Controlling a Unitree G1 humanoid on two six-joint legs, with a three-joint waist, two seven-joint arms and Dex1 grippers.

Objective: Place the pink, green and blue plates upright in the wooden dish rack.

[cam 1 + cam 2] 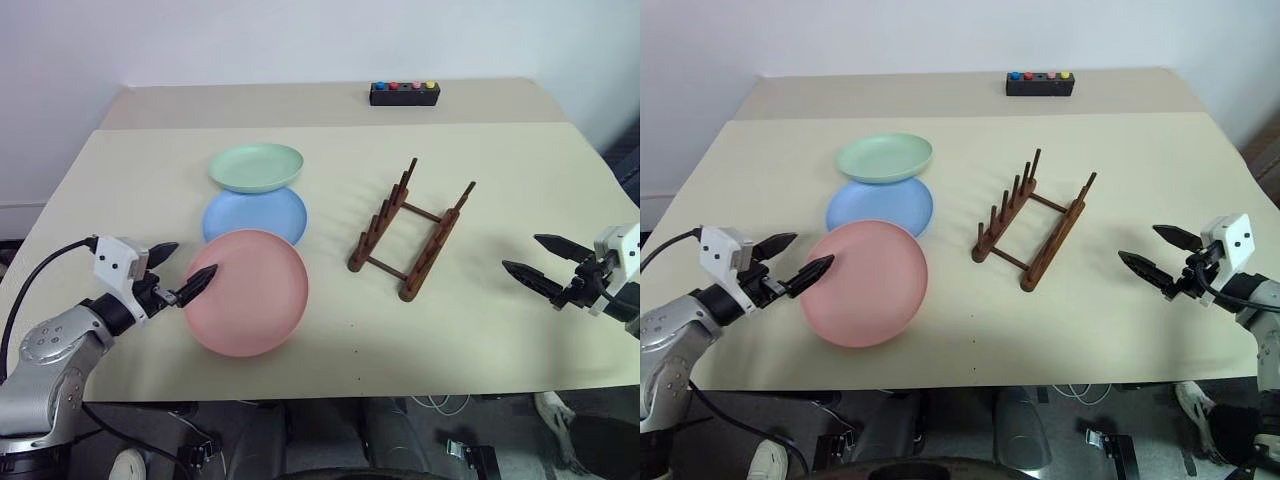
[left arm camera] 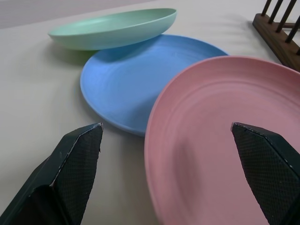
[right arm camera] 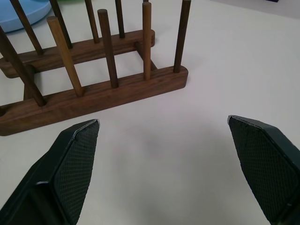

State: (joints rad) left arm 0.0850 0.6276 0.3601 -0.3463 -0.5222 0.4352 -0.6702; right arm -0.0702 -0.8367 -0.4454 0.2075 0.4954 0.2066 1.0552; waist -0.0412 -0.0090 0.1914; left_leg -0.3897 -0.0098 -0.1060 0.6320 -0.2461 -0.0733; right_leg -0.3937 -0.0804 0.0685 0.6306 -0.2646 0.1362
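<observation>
Three plates lie overlapping on the beige table: the pink plate (image 1: 248,291) nearest, the blue plate (image 1: 255,215) behind it, the green plate (image 1: 256,167) farthest, its rim resting on the blue one. The dark wooden dish rack (image 1: 411,230) stands empty to their right. My left gripper (image 1: 181,266) is open at the pink plate's left rim, one finger over the rim and one outside it. In the left wrist view the pink plate (image 2: 220,140) lies between the fingertips (image 2: 79,154). My right gripper (image 1: 535,259) is open, hovering right of the rack (image 3: 89,93), pointing at it.
A small black box with coloured buttons (image 1: 404,93) sits at the table's far edge. The table's front edge (image 1: 330,385) runs just below the pink plate. Bare tabletop lies between the rack and my right gripper.
</observation>
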